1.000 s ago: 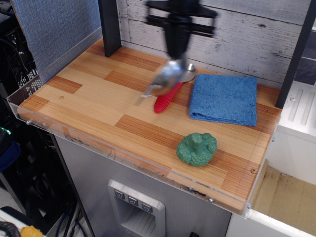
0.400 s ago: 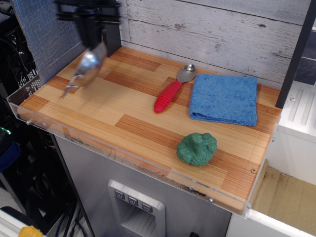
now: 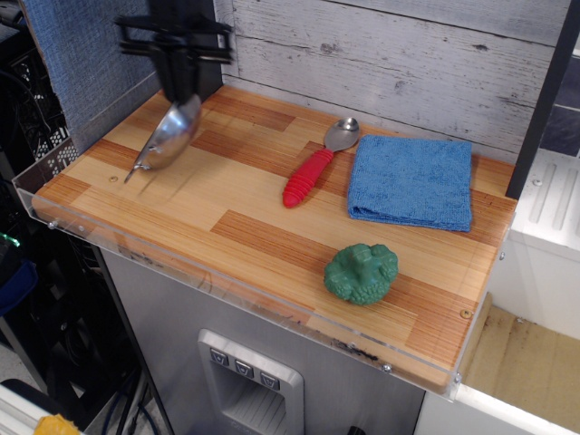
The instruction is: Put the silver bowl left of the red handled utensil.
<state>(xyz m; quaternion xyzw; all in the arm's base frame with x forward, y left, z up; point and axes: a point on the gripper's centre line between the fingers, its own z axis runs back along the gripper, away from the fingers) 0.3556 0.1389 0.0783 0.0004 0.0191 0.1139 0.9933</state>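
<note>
**Bowl hanging tilted, upper left — drop risk**

Gripper (image 3: pixel 186 91) sits in the upper left of the frame, clamped on the upper rim of the bowl (image 3: pixel 169 139). Bowl hangs steeply tilted, nearly on edge, its lower wire handle pointing down toward the table (image 3: pixel 227 217). Whether that handle touches the wood I cannot tell; the view is slightly blurred there.

Spoon (image 3: pixel 313 168) lies at centre, red handle toward the lower left, metal end just beside the blue cloth (image 3: pixel 412 179). Broccoli toy (image 3: pixel 362 272) sits lower right, well apart from everything.

Bowl is already well to the left of the spoon, so placement looks close.

Risks, as judged from here:
- Letting go at this tilt: the bowl lands on its edge, may roll or wobble toward the left rim of the table or back toward the spoon.
- Rim grip on polished steel looks thin; a slip would drop it early.
- Lowering with the handle leading could catch the wood and twist the bowl in the jaws.
- Left wall panel is near; little room for swing.
</note>
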